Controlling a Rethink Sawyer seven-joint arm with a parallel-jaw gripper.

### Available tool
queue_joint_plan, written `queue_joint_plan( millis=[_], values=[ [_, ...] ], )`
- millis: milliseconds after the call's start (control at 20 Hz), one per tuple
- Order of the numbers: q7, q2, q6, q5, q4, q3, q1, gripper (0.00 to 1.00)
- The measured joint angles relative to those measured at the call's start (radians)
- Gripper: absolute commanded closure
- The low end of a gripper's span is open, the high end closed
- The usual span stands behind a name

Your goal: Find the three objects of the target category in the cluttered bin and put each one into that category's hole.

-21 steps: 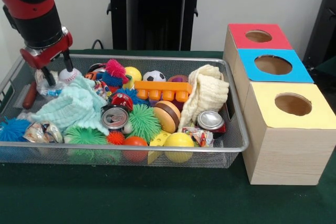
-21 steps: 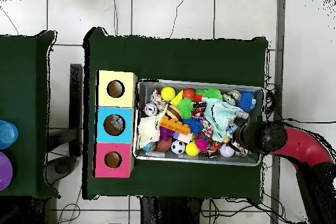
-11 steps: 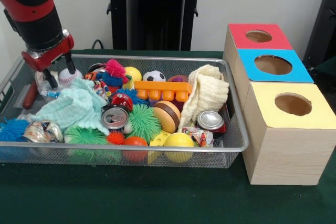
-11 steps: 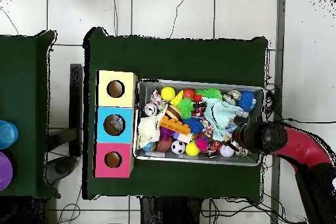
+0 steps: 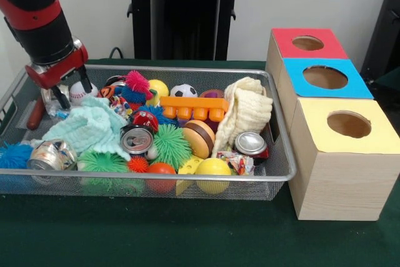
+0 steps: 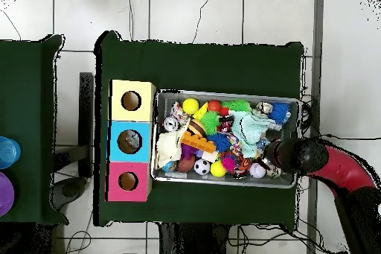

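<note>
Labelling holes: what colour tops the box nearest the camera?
Yellow top, clearest in the front view.

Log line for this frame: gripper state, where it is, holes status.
gripper: open, empty | position: over baseball at bin end farthest from boxes | holes: object visible in blue one

Wire-mesh bin (image 5: 275, 176) crammed with toys, cloths and several crushed cans (image 5: 136, 139) — beside it, three wooden boxes (image 5: 340, 173) with round holes: red, blue, yellow tops.
</note>
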Motion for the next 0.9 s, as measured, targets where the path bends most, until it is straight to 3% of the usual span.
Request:
queue_joint_plan(
  millis=[900],
  values=[
    [0.0,-0.089,-0.028,0.132,0.116,0.045,0.004,0.0]
  ],
)
